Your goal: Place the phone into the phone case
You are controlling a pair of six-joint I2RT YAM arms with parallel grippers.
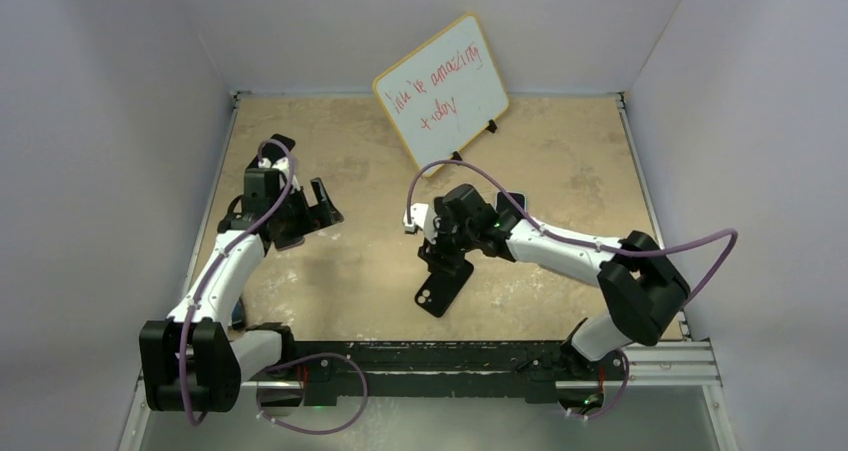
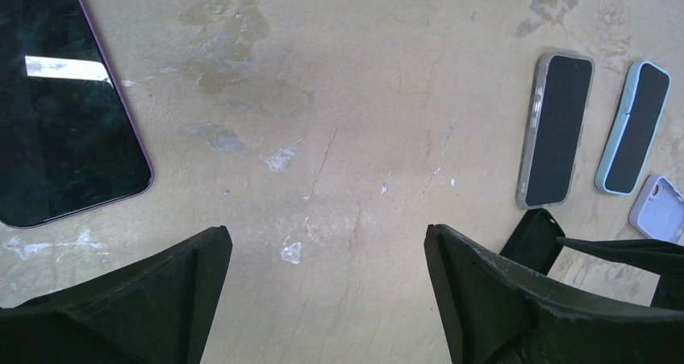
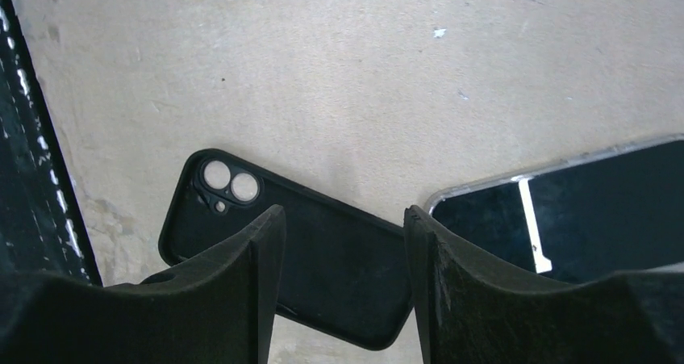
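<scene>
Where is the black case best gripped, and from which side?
Probably across the long edges of the black case, from straight above: it lies flat on the table, narrowest that way, and the phone sits close by one short end.

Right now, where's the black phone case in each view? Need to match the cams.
Top external: black phone case lies flat at centre, towards the near edge, just below the right gripper.
Right wrist: lower centre, camera cutouts at its upper left, partly behind the fingers.
Left wrist: cannot pick it out.
Shared landmark: the right gripper above the case, in the top and right wrist views.
</scene>
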